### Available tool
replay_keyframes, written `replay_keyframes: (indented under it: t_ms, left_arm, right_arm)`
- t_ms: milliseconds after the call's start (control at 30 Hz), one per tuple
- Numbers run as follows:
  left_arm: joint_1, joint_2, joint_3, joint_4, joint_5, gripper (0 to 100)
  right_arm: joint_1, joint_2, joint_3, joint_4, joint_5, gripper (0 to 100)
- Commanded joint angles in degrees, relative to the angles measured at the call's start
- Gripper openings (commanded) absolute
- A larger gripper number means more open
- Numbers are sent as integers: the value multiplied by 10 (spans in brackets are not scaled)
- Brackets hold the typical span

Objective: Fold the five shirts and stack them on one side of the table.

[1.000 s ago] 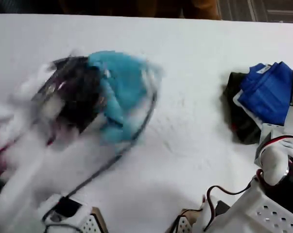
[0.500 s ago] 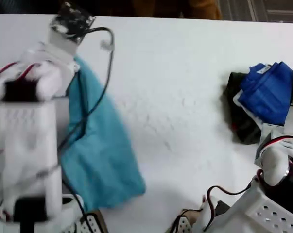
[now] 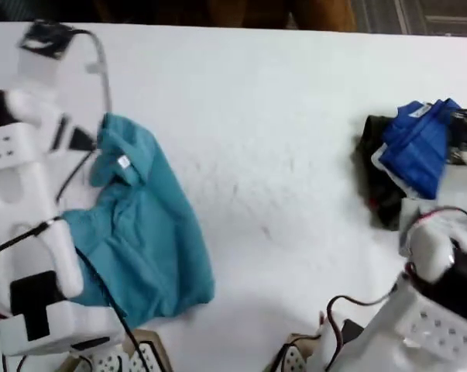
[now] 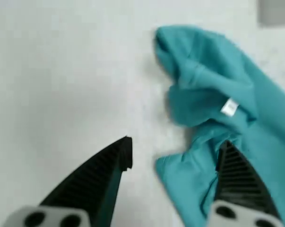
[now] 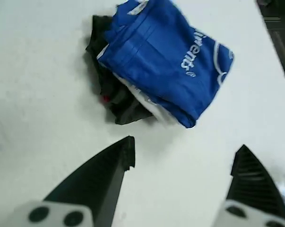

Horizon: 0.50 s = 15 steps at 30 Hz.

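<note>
Teal shirt (image 3: 144, 232) lies rumpled on the left part of the table (image 3: 295, 139), collar & tag end bunched up, nothing gripping it. Left hand (image 4: 176, 144) sits over its collar-side edge, jaws wide apart & empty, one finger over cloth, the other over bare table. Right hand (image 5: 185, 144) is also wide open & empty, near the blue shirt (image 5: 168, 61) stacked on a dark shirt (image 5: 109, 90) at the right side. Step is prob. spreading the teal one flat before folding: pinch 1 layer at a shoulder or hem, not the bunched collar, then pull outward low & slow so it doesn't re-crumple
</note>
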Motion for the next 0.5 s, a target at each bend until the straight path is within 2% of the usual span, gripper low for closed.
replay_keyframes:
  t_ms: [0, 133, 267, 367, 467]
  left_arm:
    - [-71, -5, -27, 49, -42, 300]
    - [-172, -6, -30, 90, -91, 300]
    - [-288, -4, 1, 99, -146, 300]
    - [-360, -4, 51, 99, -215, 300]
    - [-424, -5, 88, 99, -258, 300]
  right_arm:
    - [-63, 0, 42, -51, 0, 326]
    - [-139, 22, 38, -113, 0, 326]
    - [-263, 109, 33, -153, 0, 326]
    - [-359, 211, 25, -171, 3, 326]
    - [-469, 317, -15, -138, 51, 326]
